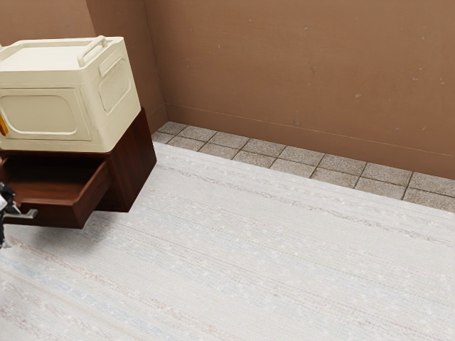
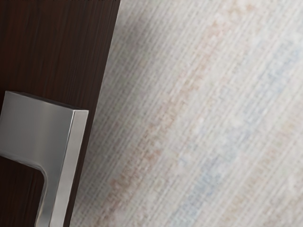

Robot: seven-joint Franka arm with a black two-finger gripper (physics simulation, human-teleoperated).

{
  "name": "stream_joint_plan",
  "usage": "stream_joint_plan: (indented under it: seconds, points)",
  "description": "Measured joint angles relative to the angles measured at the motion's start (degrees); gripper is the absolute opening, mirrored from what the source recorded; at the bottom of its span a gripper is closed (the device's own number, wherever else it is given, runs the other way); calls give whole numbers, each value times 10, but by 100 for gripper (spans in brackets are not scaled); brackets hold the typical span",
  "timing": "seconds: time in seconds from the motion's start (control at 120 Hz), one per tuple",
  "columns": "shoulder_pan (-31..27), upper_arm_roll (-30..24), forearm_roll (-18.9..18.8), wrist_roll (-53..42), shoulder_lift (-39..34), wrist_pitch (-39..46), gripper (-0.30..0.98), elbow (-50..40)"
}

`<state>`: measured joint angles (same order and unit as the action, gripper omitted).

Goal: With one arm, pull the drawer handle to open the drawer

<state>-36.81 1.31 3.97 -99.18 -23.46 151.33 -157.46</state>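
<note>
drawer (image 1: pixel 62 216) stands out of cabinet (image 1: pixel 135 169), left of exterior frame | handle (image 1: pixel 28 214) at gripper's (image 1: pixel 6 205) exterior-right side, long axis along drawer front | grip state: cannot tell | further pull likely runs straight away from cabinet

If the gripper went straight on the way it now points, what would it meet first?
Probably the drawer handle, with the dark drawer front just behind it. The gripper is cut off at the exterior view's left edge, so its exact line and depth are unclear.
</note>
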Motion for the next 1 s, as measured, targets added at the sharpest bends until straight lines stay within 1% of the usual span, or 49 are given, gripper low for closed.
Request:
stream_joint_plan:
  seconds: [0.108,0.375,0.5,0.792,1.0]
  points:
    - [0,0,4,0,-5,-1,69,-8]
    - [-1,0,1,0,-33,-6,65,-27]
    - [-2,0,-2,1,-38,-7,69,-34]
    - [-1,-2,2,3,-34,-1,65,-29]
    - [-1,-2,2,3,-13,9,67,-15]
